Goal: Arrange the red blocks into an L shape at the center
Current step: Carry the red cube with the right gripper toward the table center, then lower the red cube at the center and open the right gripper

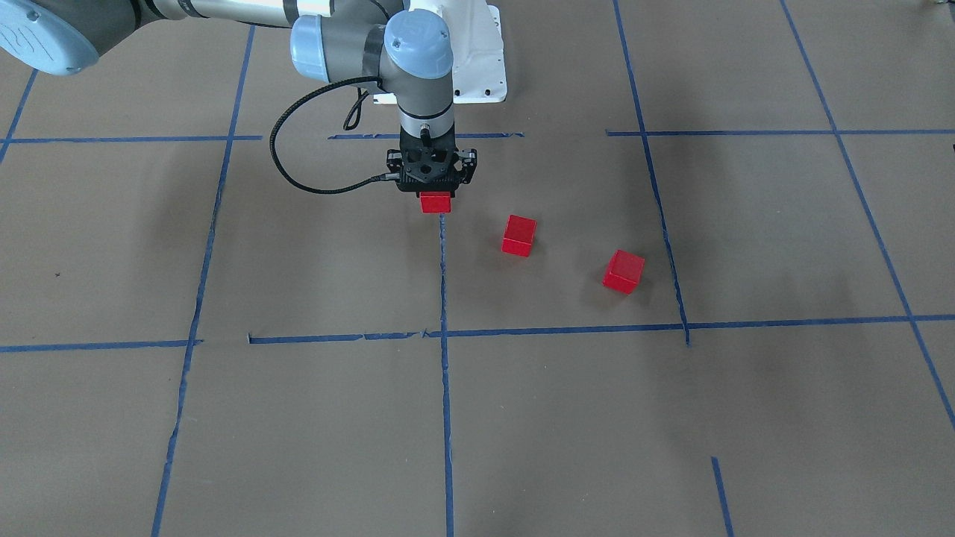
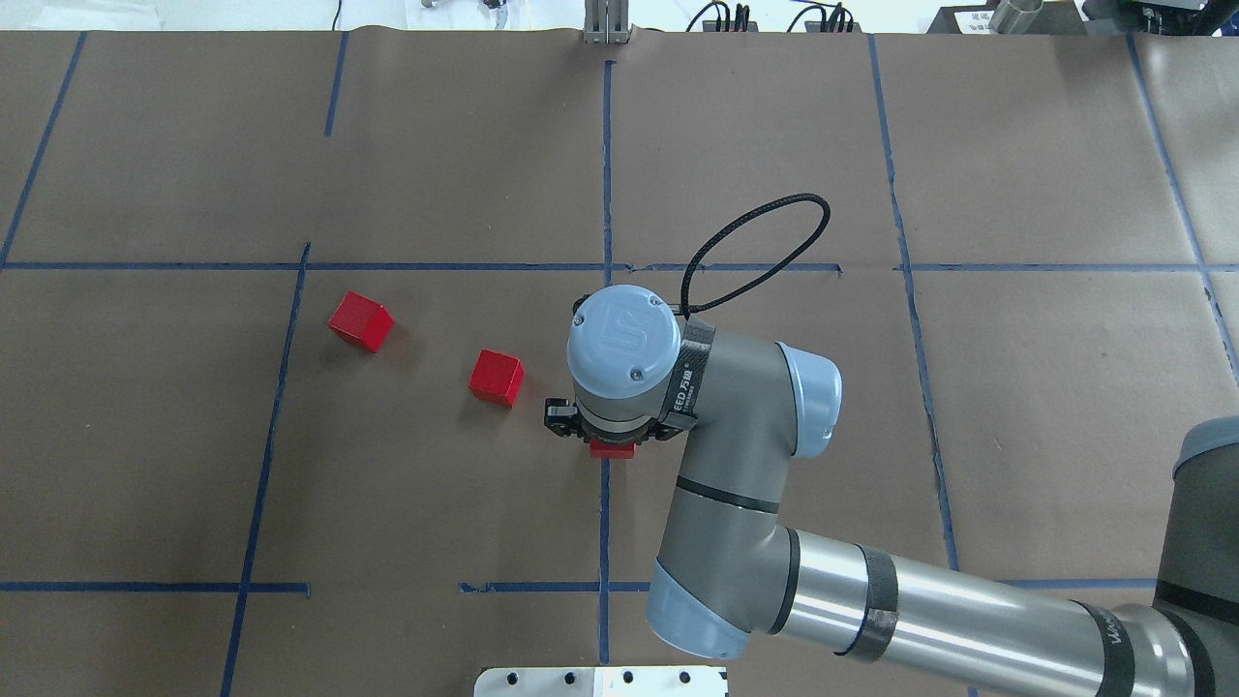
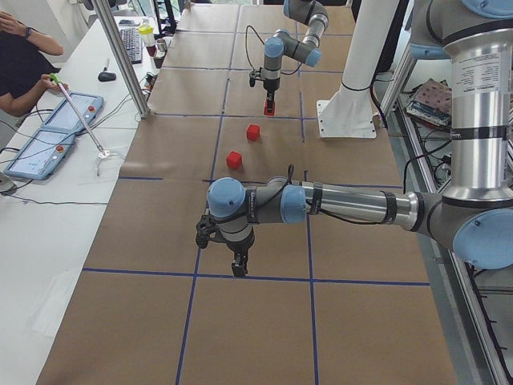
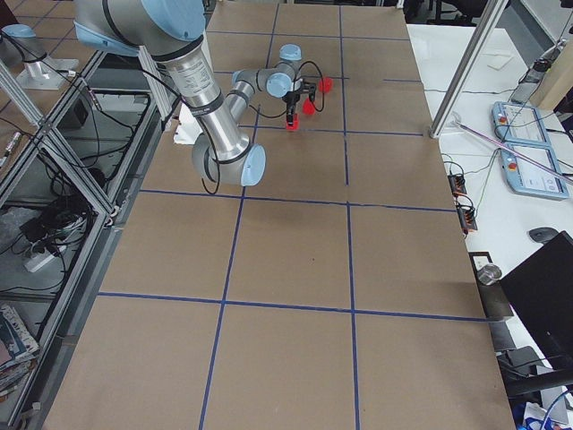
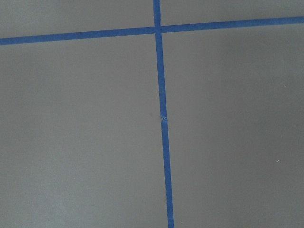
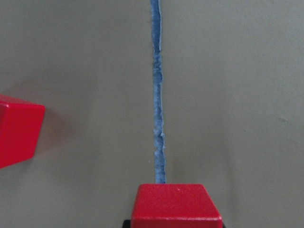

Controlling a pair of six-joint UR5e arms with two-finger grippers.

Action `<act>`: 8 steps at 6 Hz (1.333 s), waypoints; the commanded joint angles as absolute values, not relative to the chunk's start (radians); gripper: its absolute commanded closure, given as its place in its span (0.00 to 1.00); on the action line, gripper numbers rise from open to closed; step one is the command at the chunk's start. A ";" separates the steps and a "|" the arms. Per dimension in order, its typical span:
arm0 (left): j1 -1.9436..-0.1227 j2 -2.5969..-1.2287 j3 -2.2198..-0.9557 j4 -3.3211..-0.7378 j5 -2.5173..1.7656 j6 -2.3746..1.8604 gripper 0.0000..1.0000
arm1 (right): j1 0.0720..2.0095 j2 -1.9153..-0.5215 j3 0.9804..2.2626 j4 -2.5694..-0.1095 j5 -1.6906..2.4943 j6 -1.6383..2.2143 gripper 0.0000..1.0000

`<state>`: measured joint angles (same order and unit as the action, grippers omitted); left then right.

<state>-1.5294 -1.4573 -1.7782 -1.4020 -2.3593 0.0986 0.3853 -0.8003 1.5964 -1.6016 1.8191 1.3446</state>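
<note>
Over the center [image 1: 466, 257], the right gripper [image 1: 436, 195] was clamped on the first block [image 1: 436, 203]. The left gripper [image 3: 239, 265] hung well away, and whether it was open could not be told. The held cube sat at the tape line [image 1: 442, 268]. The second block [image 1: 518, 236] lay near and the third block [image 1: 624, 271] farther off, all apart. No L was formed, so both loose cubes looked left to bring in.

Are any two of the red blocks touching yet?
No. In the overhead view the left block, the middle block and the third block all sit clearly apart.
</note>
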 commanded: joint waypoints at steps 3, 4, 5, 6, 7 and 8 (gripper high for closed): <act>-1.529 -1.457 -1.778 -1.402 -2.359 0.100 0.00 | 0.361 -0.801 1.583 -1.601 1.818 1.350 1.00; -1.529 -1.456 -1.778 -1.402 -2.359 0.101 0.00 | 0.360 -0.799 1.582 -1.601 1.819 1.345 1.00; -1.529 -1.454 -1.778 -1.402 -2.359 0.101 0.00 | 0.359 -0.801 1.578 -1.603 1.819 1.344 1.00; -1.529 -1.453 -1.778 -1.402 -2.359 0.101 0.00 | 0.354 -0.799 1.577 -1.603 1.819 1.342 1.00; -1.529 -1.453 -1.778 -1.402 -2.359 0.101 0.00 | 0.353 -0.801 1.577 -1.603 1.819 1.342 1.00; -1.529 -1.453 -1.778 -1.402 -2.359 0.101 0.00 | 0.350 -0.799 1.577 -1.601 1.819 1.341 0.99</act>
<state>-1.5294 -1.4528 -1.7779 -1.4021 -2.3593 0.1012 0.3526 -0.8000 1.5772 -1.6026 1.8193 1.3419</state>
